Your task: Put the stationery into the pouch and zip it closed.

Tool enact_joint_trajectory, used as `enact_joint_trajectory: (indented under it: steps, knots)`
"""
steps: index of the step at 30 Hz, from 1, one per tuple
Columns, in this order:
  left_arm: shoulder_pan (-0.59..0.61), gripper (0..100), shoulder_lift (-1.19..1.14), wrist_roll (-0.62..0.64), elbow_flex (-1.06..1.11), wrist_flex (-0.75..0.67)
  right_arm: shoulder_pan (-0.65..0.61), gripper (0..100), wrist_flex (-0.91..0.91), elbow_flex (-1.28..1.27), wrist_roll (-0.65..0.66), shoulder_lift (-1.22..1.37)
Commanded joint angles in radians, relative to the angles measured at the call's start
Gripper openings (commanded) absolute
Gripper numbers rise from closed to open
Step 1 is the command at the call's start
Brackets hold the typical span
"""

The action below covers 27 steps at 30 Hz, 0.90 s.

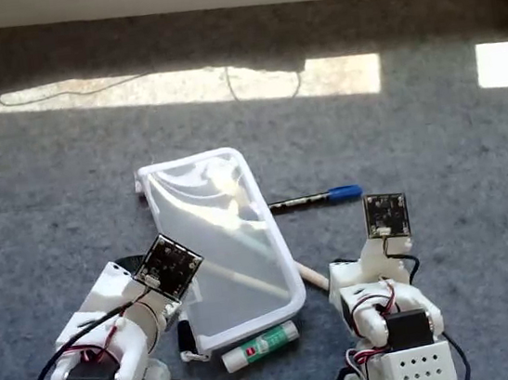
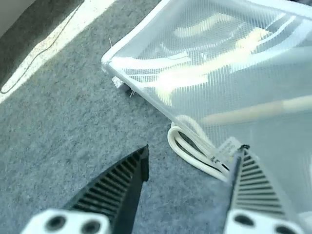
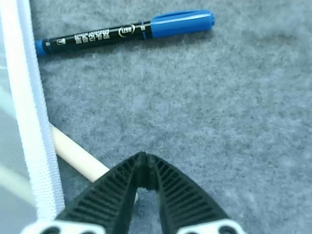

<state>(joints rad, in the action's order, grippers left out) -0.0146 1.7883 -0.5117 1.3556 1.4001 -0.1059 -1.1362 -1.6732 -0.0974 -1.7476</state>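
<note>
Mesh pouch point(image 1: 202, 206) veils most of the pale stick point(image 3: 73, 153) crossing its edge.

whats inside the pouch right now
A pale wooden stick shows through the mesh of the pouch, one end poking past its edge. Whether it lies inside or underneath can't be told.

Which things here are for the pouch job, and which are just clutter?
For the job:
- pouch
- blue-capped pen
- glue stick
- wooden stick, one end poking past the pouch edge

Lying about:
- thin shadow lines on the carpet, beyond the pouch
</note>
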Motion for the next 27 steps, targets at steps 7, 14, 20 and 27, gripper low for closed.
enact_joint_trajectory:
  steps: [7,14,20,27]
  knots:
    - [-0.150,28,-0.415,-0.043,-0.320,0.100,0.010,0.5,-0.007,-0.108,-0.002,-0.012]
    - [-0.282,28,-0.510,-0.120,-0.374,0.160,0.012,0.5,-0.007,-0.108,-0.002,-0.012]
    - [-0.314,28,-0.521,-0.152,-0.358,0.161,0.012,0.5,-0.007,-0.108,-0.002,-0.012]
    - [-0.314,29,-0.524,-0.152,-0.357,0.160,0.012,0.5,-0.007,-0.108,-0.002,-0.012]
